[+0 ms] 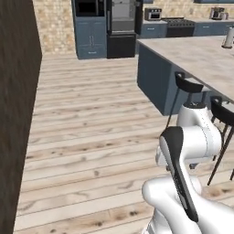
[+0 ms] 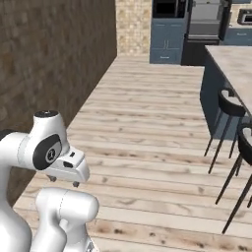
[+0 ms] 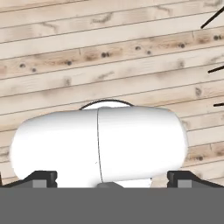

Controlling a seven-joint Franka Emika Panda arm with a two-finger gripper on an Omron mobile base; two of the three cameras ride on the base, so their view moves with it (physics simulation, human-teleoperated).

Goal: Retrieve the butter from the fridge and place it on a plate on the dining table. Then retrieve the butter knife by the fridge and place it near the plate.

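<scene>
The black fridge (image 1: 121, 32) stands far off across the wood floor, at the back wall, and its upper part shows a pale grey interior; the right base view has the fridge (image 2: 204, 29) at the top right. The dining table (image 1: 196, 57) with its marbled top runs along the right side. My gripper (image 2: 63, 181) is folded in close over my own base, pointing down at the floor. Its fingertips (image 3: 41, 179) stand wide apart with nothing between them, so it is open. The butter, the plate and the butter knife are out of view.
A dark brick wall (image 1: 16, 114) runs close along the left. Black stools (image 1: 189, 87) line the table's near side. A blue-grey cabinet (image 1: 90, 32) stands left of the fridge, and a stove (image 1: 179, 26) with counters to its right. A paper towel roll (image 1: 227, 39) stands on the table.
</scene>
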